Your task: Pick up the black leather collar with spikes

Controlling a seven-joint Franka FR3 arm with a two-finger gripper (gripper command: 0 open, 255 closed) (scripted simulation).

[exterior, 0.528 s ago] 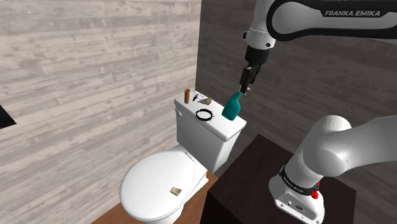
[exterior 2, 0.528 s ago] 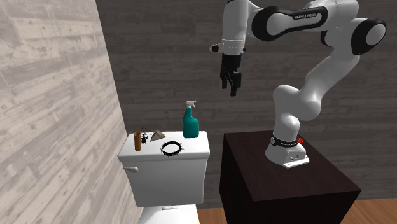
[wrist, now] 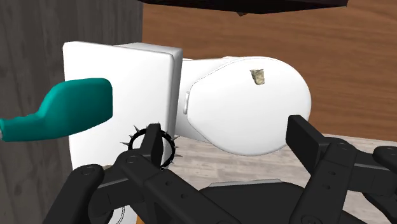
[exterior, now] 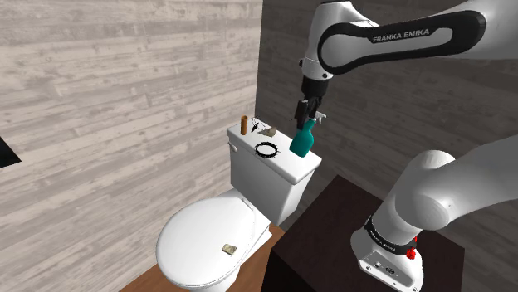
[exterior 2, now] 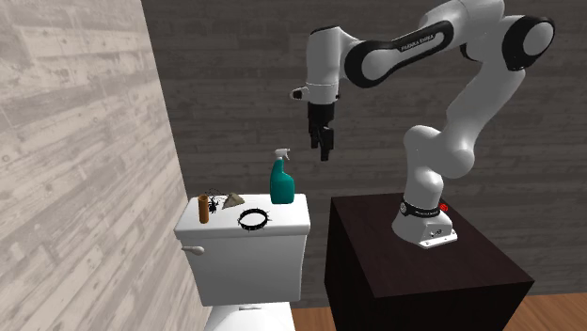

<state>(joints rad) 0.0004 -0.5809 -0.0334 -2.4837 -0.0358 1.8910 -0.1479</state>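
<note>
One black spiked collar (exterior 2: 255,227) lying flat on the white toilet tank lid (exterior 2: 287,225), roughly between a brown cylinder (exterior 2: 204,211) and a teal spray bottle (exterior 2: 281,183). One black hand (exterior 2: 323,153), fingers spread wide with nothing held, hanging in the air above the bottle and slightly to its right in the second exterior view, well apart from the collar

The black fingers (exterior: 300,114) hang above the teal spray bottle (exterior: 300,143), well apart from the spiked collar (exterior: 266,149).
</note>
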